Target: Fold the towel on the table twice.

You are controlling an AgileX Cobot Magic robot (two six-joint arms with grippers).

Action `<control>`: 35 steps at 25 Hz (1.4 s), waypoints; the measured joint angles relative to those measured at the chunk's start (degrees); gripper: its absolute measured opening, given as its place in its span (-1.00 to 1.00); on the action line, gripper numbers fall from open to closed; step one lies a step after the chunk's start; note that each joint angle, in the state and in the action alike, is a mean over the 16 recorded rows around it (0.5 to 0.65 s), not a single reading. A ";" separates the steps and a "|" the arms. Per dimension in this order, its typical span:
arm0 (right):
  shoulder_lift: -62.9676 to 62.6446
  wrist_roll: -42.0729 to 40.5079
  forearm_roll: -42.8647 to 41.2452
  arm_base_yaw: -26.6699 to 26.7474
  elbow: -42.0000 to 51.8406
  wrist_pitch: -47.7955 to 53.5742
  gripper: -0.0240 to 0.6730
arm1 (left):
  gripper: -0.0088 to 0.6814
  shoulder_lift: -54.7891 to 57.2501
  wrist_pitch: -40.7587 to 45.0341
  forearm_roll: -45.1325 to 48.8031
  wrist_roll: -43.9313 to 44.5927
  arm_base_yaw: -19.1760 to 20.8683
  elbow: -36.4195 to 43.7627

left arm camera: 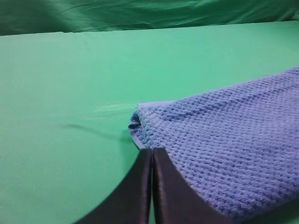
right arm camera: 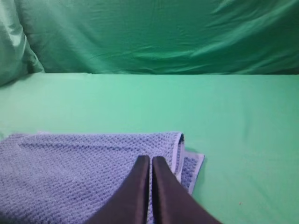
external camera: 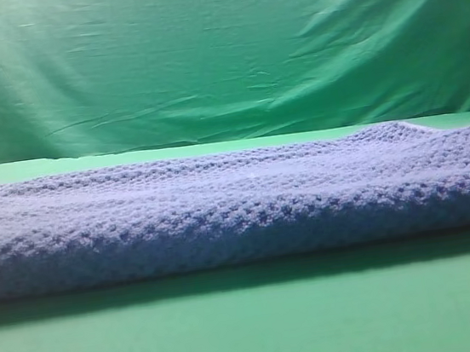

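- Exterior high view: you see the towel [external camera: 239, 205], a blue-grey cloth with a bumpy waffle weave, lying across the table [external camera: 254, 328] from the left edge of the picture to the right edge. Its near side is a thick rounded roll that casts a dark shadow on the green surface in front of it. A pale hemmed edge shows at the far right of its top. Behind it hangs the wrinkled green backdrop [external camera: 219, 49]. Neither arm appears in this view.
- Left wrist view: you see the left gripper [left arm camera: 152, 154] with its two dark fingers [left arm camera: 135, 191] pressed flat together, no gap between them and nothing clamped. The tips sit just at the towel's [left arm camera: 233, 140] corner, where the layers curl over one another; whether they touch the cloth you cannot tell. The towel spreads to the right of the fingers, and bare table [left arm camera: 70, 93] fills the left.
- Right wrist view: you see the right gripper [right arm camera: 151, 161] likewise clenched, fingers [right arm camera: 166, 196] meeting along their whole length, holding nothing. The tips stand over the towel [right arm camera: 70, 172] close to its right-hand corner, where an upper layer with a pale hem lies on a lower layer that sticks out slightly beyond it. Open table [right arm camera: 233, 116] lies beyond, with the backdrop [right arm camera: 163, 32] behind.
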 joint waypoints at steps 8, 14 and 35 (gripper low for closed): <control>0.00 1.67 -1.16 0.00 5.29 -5.65 -0.93 | -0.97 0.00 -5.38 2.38 -0.05 0.00 4.44; 0.00 2.44 -4.01 0.00 7.44 -4.90 -0.93 | -0.97 0.00 -6.00 2.53 -0.08 0.00 5.36; -0.32 2.27 -9.93 -0.07 7.50 4.45 -0.93 | -0.97 0.00 -5.67 -1.29 -0.08 0.07 5.36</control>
